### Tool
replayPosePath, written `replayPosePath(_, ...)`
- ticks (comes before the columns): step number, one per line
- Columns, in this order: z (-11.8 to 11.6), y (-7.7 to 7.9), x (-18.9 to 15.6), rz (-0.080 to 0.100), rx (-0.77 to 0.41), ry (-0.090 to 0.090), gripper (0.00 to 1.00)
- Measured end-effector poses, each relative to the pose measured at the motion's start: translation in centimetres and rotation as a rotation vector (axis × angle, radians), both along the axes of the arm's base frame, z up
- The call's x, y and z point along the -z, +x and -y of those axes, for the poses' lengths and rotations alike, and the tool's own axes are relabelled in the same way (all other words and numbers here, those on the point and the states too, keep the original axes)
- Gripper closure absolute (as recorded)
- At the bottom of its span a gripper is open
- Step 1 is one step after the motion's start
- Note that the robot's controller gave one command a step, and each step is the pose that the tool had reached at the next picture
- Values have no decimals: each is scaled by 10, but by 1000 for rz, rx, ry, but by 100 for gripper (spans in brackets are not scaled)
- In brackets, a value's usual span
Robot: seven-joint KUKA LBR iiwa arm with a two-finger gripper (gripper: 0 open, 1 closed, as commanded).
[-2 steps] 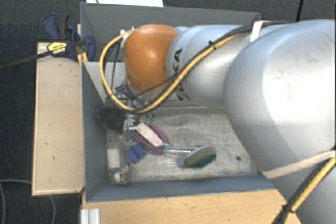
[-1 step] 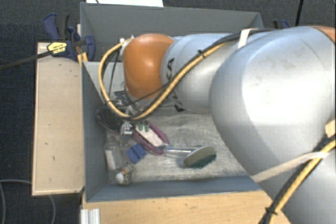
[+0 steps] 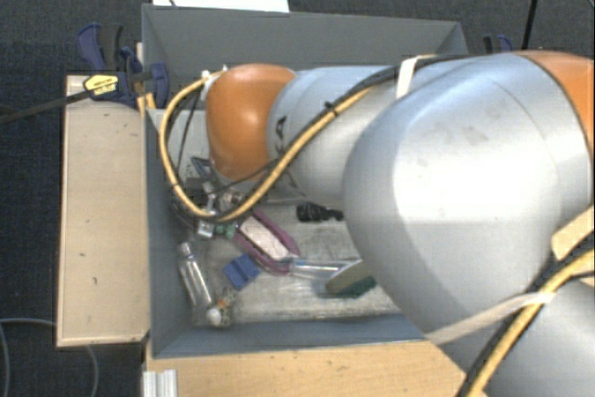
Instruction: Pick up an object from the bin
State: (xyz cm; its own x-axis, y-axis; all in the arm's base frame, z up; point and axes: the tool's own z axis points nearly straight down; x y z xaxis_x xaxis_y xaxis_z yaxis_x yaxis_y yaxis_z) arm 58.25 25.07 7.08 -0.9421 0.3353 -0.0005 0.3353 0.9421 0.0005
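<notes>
My gripper (image 3: pixel 210 200) reaches down at the left side of the bin, under the orange wrist cover, with only its dark body in sight. Just to its right and below lies a purple-framed brush with a pale pad (image 3: pixel 267 242). A small blue clip (image 3: pixel 240 271) rests in front of that. A clear little bottle (image 3: pixel 193 278) lies along the left wall, below the gripper, with a small grey ball (image 3: pixel 217 317) at its near end.
A black stubby thing (image 3: pixel 317 214) lies mid-bin at the arm's edge. A dark green block with a pale handle (image 3: pixel 350 283) sits by the front wall. The big arm hides the bin's right and back parts.
</notes>
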Motion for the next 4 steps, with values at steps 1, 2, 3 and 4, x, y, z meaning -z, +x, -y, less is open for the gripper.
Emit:
replayPosePath(1, 0, 1, -1, 2, 1, 1, 100)
replayPosePath(2, 0, 2, -29, 2, 1, 2, 100)
replayPosePath(3, 0, 3, -93, 5, -2, 3, 100)
replayPosePath(4, 0, 4, -100, 3, -4, 1, 100)
